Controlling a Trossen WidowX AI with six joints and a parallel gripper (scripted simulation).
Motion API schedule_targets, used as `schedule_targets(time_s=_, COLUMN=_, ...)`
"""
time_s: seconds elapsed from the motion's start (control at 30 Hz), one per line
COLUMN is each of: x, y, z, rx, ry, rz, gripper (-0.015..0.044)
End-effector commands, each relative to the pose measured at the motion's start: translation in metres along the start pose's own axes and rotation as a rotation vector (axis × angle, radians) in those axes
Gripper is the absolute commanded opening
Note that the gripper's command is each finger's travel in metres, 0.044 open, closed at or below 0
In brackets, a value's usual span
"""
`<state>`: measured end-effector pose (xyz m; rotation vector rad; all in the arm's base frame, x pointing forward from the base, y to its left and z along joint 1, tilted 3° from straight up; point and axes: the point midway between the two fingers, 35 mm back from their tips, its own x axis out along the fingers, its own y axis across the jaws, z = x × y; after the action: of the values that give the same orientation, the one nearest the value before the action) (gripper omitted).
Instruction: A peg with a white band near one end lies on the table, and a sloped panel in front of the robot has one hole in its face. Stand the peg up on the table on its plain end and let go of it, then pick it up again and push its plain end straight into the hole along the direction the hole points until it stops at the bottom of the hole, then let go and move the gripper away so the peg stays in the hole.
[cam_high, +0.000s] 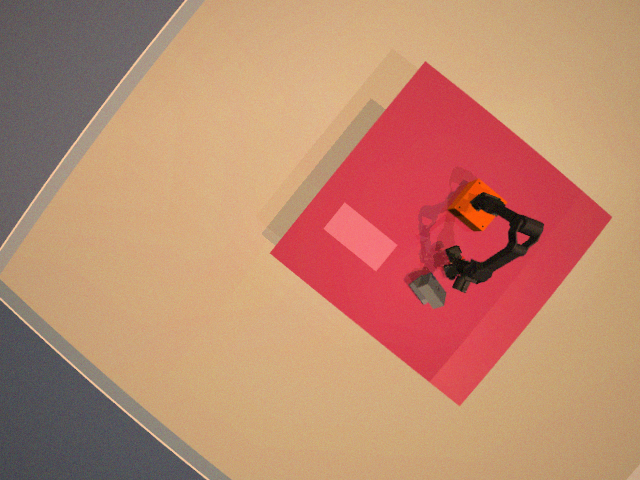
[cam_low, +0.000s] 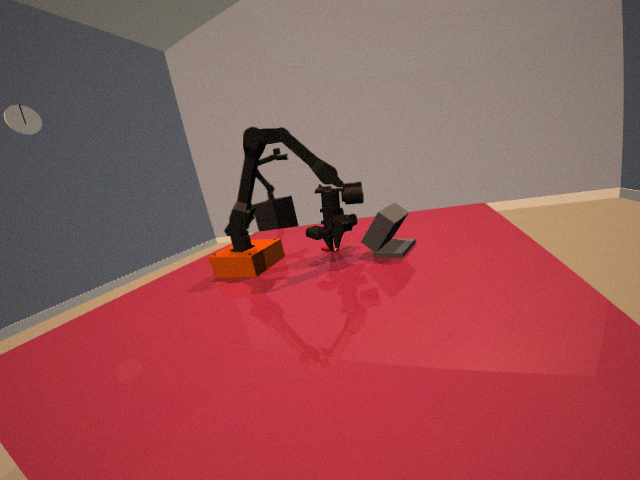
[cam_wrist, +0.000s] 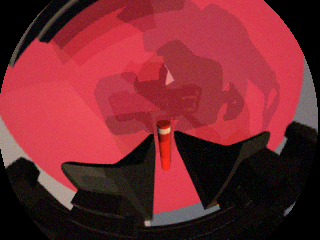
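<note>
The claw, well in from the bench's edges, straddles the peg; can't tell if it grips. Probably light, stiff, slick: pinch mid-length.

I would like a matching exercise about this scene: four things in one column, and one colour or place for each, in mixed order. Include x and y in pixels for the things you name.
Column 1
1. peg (cam_low: 325, 249) (cam_wrist: 165, 150)
2. arm's base (cam_high: 467, 219) (cam_low: 233, 266)
3. sloped panel (cam_high: 433, 289) (cam_low: 379, 229)
4. round clock (cam_low: 23, 119)

Column 2
A. grey
B. on the blue wall
C. red, with a white band
D. orange

Right pairs: 1-C, 2-D, 3-A, 4-B
</note>
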<state>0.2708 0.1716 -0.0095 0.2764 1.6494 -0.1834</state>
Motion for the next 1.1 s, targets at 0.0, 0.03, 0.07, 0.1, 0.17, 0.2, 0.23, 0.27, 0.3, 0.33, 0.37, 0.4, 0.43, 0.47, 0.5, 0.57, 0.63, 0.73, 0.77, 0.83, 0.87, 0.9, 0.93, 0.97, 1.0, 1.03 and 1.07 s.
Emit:
schedule_targets(time_s=0.0, x=0.001, y=0.0, z=0.0, rx=-0.004, ry=0.003, rz=0.002, gripper=0.0097)
schedule_targets(time_s=0.03, x=0.001, y=0.0, z=0.0, rx=-0.004, ry=0.003, rz=0.002, gripper=0.009)
schedule_targets(time_s=0.07, x=0.001, y=0.0, z=0.0, rx=-0.004, ry=0.003, rz=0.002, gripper=0.0083)
schedule_targets(time_s=0.1, x=0.001, y=0.0, z=0.0, rx=-0.004, ry=0.003, rz=0.002, gripper=0.0077)
schedule_targets(time_s=0.17, x=0.001, y=0.0, z=0.0, rx=-0.004, ry=0.003, rz=0.002, gripper=0.0063)
schedule_targets(time_s=0.2, x=0.001, y=0.0, z=0.0, rx=-0.004, ry=0.003, rz=0.002, gripper=0.0057)
schedule_targets(time_s=0.23, x=0.001, y=0.0, z=0.0, rx=-0.004, ry=0.003, rz=0.002, gripper=0.0051)
schedule_targets(time_s=0.27, x=0.001, y=0.0, z=0.0, rx=-0.004, ry=0.003, rz=0.002, gripper=0.0051)
schedule_targets(time_s=0.3, x=0.001, y=0.0, z=0.0, rx=-0.004, ry=0.003, rz=0.002, gripper=0.0051)
schedule_targets(time_s=0.33, x=0.001, y=0.0, z=0.0, rx=-0.004, ry=0.003, rz=0.002, gripper=0.0051)
schedule_targets(time_s=0.37, x=0.001, y=0.0, z=0.0, rx=-0.004, ry=0.003, rz=0.002, gripper=0.0051)
schedule_targets(time_s=0.4, x=0.001, y=0.0, z=0.0, rx=-0.004, ry=0.002, rz=0.002, gripper=0.0051)
schedule_targets(time_s=0.43, x=0.0, y=0.0, z=-0.001, rx=-0.003, ry=-0.002, rz=0.001, gripper=0.0051)
schedule_targets(time_s=0.47, x=0.0, y=0.0, z=-0.001, rx=-0.002, ry=-0.006, rz=0.001, gripper=0.0051)
schedule_targets(time_s=0.5, x=-0.001, y=0.0, z=-0.001, rx=-0.002, ry=-0.013, rz=0.001, gripper=0.0051)
schedule_targets(time_s=0.57, x=-0.002, y=0.0, z=-0.002, rx=-0.001, ry=-0.029, rz=0.0, gripper=0.0051)
schedule_targets(time_s=0.63, x=-0.003, y=0.0, z=-0.003, rx=0.0, ry=-0.048, rz=0.0, gripper=0.0051)
schedule_targets(time_s=0.73, x=-0.005, y=0.0, z=-0.004, rx=0.0, ry=-0.084, rz=0.0, gripper=0.0051)
schedule_targets(time_s=0.77, x=-0.005, y=0.0, z=-0.005, rx=0.0, ry=-0.093, rz=0.0, gripper=0.0051)
schedule_targets(time_s=0.83, x=-0.006, y=0.0, z=-0.006, rx=0.0, ry=-0.11, rz=0.0, gripper=0.0051)
schedule_targets(time_s=0.87, x=-0.007, y=0.0, z=-0.006, rx=0.0, ry=-0.119, rz=0.0, gripper=0.0051)
schedule_targets(time_s=0.9, x=-0.007, y=0.0, z=-0.007, rx=0.0, ry=-0.127, rz=0.0, gripper=0.0051)
schedule_targets(time_s=0.93, x=-0.008, y=0.0, z=-0.007, rx=0.0, ry=-0.136, rz=0.0, gripper=0.0051)
schedule_targets(time_s=0.97, x=-0.008, y=0.0, z=-0.008, rx=0.0, ry=-0.144, rz=0.0, gripper=0.0051)
schedule_targets(time_s=1.0, x=-0.009, y=0.0, z=-0.008, rx=0.0, ry=-0.153, rz=0.0, gripper=0.0051)
schedule_targets(time_s=1.03, x=-0.009, y=0.0, z=-0.009, rx=0.0, ry=-0.161, rz=0.0, gripper=0.0051)
schedule_targets(time_s=1.07, x=-0.01, y=0.0, z=-0.009, rx=0.0, ry=-0.17, rz=0.0, gripper=0.0051)
